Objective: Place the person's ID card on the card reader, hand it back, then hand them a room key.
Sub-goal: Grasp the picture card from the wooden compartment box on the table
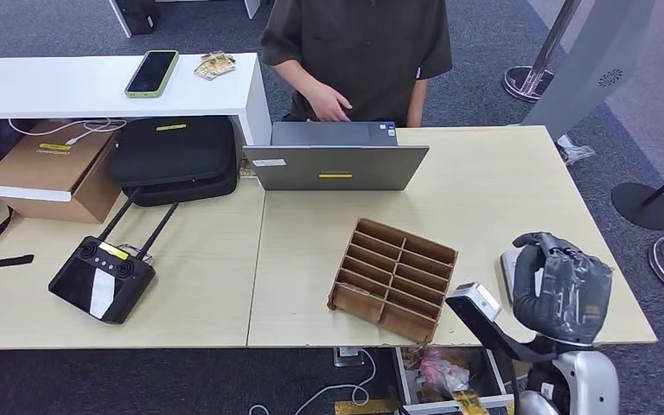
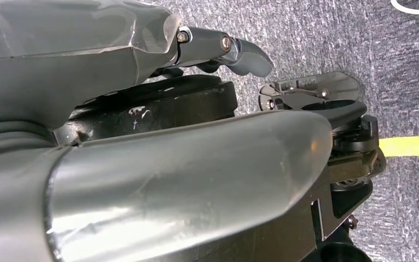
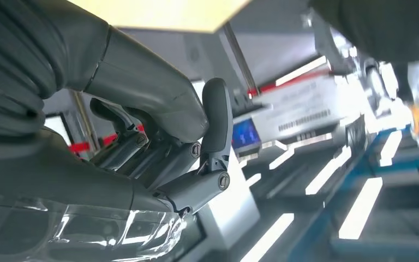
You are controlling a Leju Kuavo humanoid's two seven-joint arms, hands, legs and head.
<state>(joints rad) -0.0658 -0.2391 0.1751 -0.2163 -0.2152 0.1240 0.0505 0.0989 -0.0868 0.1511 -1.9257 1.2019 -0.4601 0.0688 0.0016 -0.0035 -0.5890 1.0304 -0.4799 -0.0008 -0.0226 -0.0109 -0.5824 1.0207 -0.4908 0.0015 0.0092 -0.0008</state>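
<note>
My right hand (image 1: 560, 285) hovers above the table's front right corner with its back toward me. In the right wrist view the right hand (image 3: 158, 147) has its fingers (image 3: 216, 117) curled in beside the thumb, and I see no card between them. Under the hand lies a light grey flat device (image 1: 507, 264), apparently the card reader, mostly covered. A brown wooden tray (image 1: 393, 278) with several slots sits just left of the hand. The person (image 1: 354, 47) stands behind the table with one hand at a grey laptop (image 1: 337, 164). My left hand (image 2: 142, 142) hangs over grey carpet, holding nothing.
A black controller (image 1: 102, 278) lies front left. A black bag (image 1: 175, 156) and a cardboard box (image 1: 47, 169) sit back left, under a white counter (image 1: 69, 91) holding a phone (image 1: 152, 72). Bare tabletop (image 1: 501, 186) stretches between the laptop and my right hand.
</note>
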